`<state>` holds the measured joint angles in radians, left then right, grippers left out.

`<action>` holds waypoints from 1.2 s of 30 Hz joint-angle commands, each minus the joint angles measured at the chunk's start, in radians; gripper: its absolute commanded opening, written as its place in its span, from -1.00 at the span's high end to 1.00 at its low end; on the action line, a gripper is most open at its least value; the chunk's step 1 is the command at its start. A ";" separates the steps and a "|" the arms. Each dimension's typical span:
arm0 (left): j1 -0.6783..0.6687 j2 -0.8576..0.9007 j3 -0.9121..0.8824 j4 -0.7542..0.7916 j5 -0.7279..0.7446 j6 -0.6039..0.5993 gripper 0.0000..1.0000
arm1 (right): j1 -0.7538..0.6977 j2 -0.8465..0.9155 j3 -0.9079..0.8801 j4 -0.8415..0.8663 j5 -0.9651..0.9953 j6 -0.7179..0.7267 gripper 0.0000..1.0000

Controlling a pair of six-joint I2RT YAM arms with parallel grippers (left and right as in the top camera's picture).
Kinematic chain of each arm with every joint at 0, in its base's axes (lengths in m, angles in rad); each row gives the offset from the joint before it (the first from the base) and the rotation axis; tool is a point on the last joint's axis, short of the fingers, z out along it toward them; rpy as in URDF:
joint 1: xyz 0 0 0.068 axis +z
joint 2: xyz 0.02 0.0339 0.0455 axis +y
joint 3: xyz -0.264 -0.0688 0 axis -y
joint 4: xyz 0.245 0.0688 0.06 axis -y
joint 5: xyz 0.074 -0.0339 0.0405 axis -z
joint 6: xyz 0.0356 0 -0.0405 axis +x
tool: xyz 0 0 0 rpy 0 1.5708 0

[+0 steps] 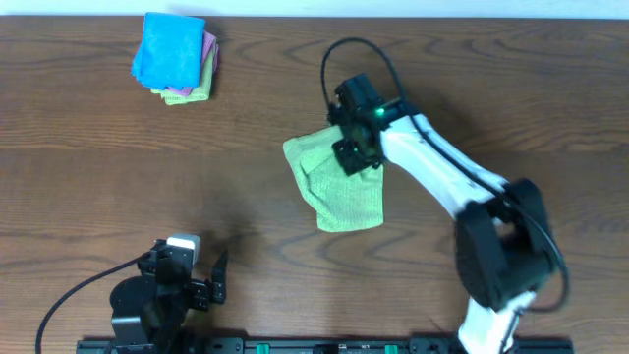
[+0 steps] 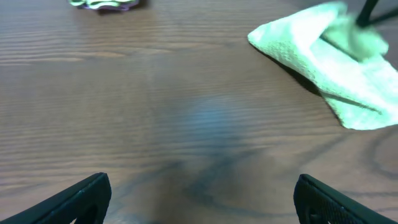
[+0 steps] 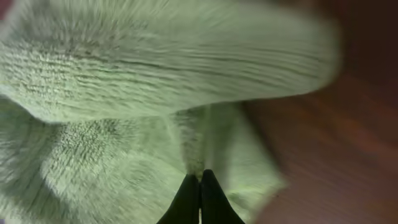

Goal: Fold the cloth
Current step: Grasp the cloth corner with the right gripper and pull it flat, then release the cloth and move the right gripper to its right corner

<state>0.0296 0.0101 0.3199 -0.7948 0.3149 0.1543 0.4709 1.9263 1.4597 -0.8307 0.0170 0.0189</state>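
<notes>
The light lime-green cloth (image 1: 334, 187) lies partly folded in the middle of the wooden table. It also shows at the upper right of the left wrist view (image 2: 329, 62). My right gripper (image 1: 356, 147) is over the cloth's upper right part. In the right wrist view its fingers (image 3: 200, 180) are shut on a pinched ridge of the cloth (image 3: 124, 93), which fills most of that view. My left gripper (image 1: 201, 280) is near the table's front edge at the left, open and empty, its fingers wide apart (image 2: 202, 199) over bare wood.
A stack of folded cloths, bright blue on top (image 1: 172, 49) with pink and green beneath (image 1: 201, 84), sits at the back left. Its edge shows at the top of the left wrist view (image 2: 102, 5). A black cable (image 1: 344, 54) loops above the right gripper.
</notes>
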 commanded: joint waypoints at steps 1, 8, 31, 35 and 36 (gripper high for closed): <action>-0.004 -0.006 -0.004 0.010 0.072 -0.005 -0.91 | -0.043 -0.093 0.013 -0.019 0.212 0.029 0.97; -0.004 -0.006 -0.004 0.063 0.119 -0.006 -0.90 | -0.206 -0.104 0.013 -0.064 0.367 0.074 0.98; -0.004 0.038 -0.002 0.230 0.284 -0.359 -0.91 | -0.460 -0.105 0.013 -0.076 0.021 0.182 0.16; -0.004 0.166 0.029 0.299 0.335 -0.451 -0.90 | -0.501 -0.105 0.013 -0.054 -0.071 0.171 0.15; -0.005 0.207 0.042 0.302 0.353 -0.452 -0.90 | -0.512 -0.105 0.013 -0.050 -0.103 0.156 0.15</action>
<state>0.0296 0.1379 0.3237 -0.5060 0.5957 -0.2108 -0.0078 1.8240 1.4647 -0.8886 0.0292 0.1921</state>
